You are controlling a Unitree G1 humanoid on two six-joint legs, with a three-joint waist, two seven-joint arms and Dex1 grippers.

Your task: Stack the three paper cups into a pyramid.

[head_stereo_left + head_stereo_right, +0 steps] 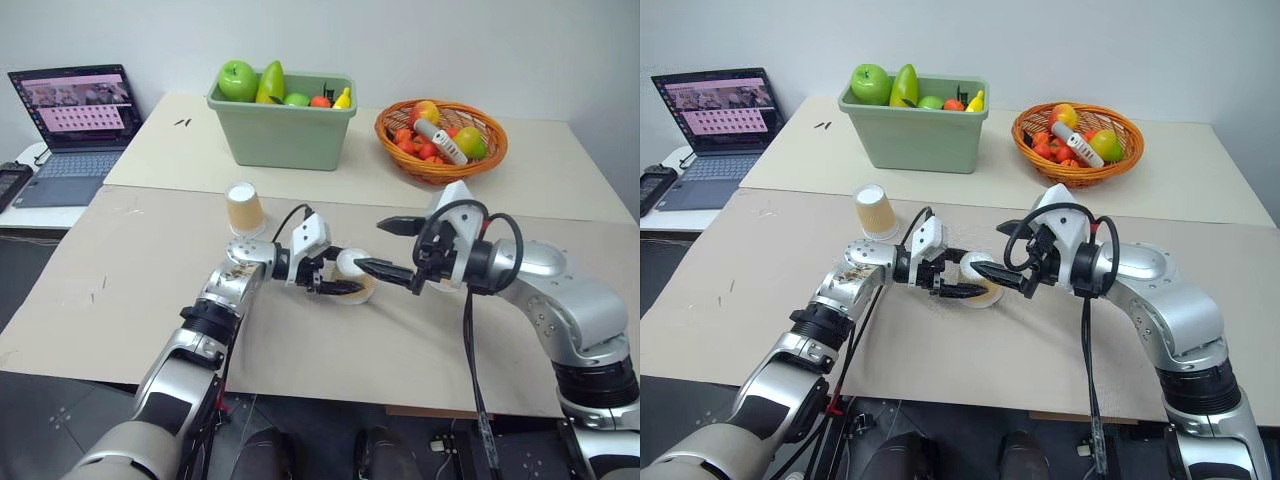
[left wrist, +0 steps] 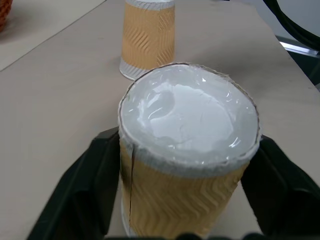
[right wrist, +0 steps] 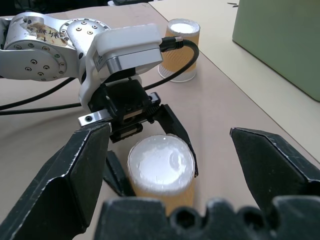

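Upturned paper cup [image 3: 161,170] between parted left tool [image 1: 343,277] fingers.

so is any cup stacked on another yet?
No: the near cup stands on the table between the left gripper's jaws, the far cup apart.

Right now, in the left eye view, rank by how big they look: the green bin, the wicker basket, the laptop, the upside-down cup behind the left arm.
1. green bin
2. laptop and wicker basket: near alike, so unranked
3. upside-down cup, clearly smallest
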